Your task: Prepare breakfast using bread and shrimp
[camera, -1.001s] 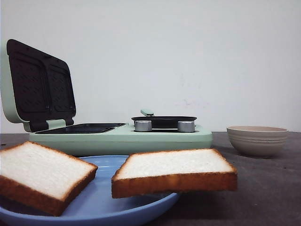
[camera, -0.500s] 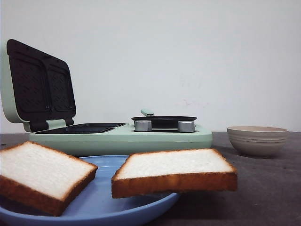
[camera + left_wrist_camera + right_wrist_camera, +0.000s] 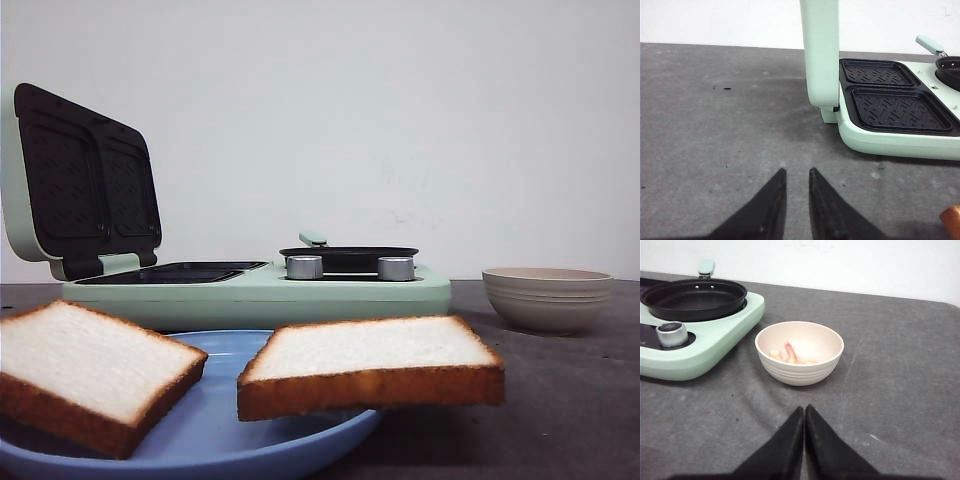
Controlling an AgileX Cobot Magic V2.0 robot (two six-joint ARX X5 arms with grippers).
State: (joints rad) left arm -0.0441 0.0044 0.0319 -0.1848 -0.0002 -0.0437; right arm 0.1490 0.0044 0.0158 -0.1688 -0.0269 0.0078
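Two slices of white bread, one on the left (image 3: pixel 90 370) and one on the right (image 3: pixel 370 362), lie on a blue plate (image 3: pixel 225 440) at the front. A corner of crust (image 3: pixel 952 220) shows in the left wrist view. Pink shrimp (image 3: pixel 790 354) lie in a cream bowl (image 3: pixel 799 352), which also shows in the front view (image 3: pixel 547 298). My left gripper (image 3: pixel 797 172) hangs over bare table with a narrow gap between its fingers, holding nothing. My right gripper (image 3: pixel 804 410) is shut and empty, just short of the bowl.
A mint-green breakfast maker (image 3: pixel 260 290) stands behind the plate with its lid (image 3: pixel 75 180) raised. Its two black sandwich plates (image 3: pixel 895 95) are empty. A black pan (image 3: pixel 694 298) sits on its burner, with knobs (image 3: pixel 671 334) in front.
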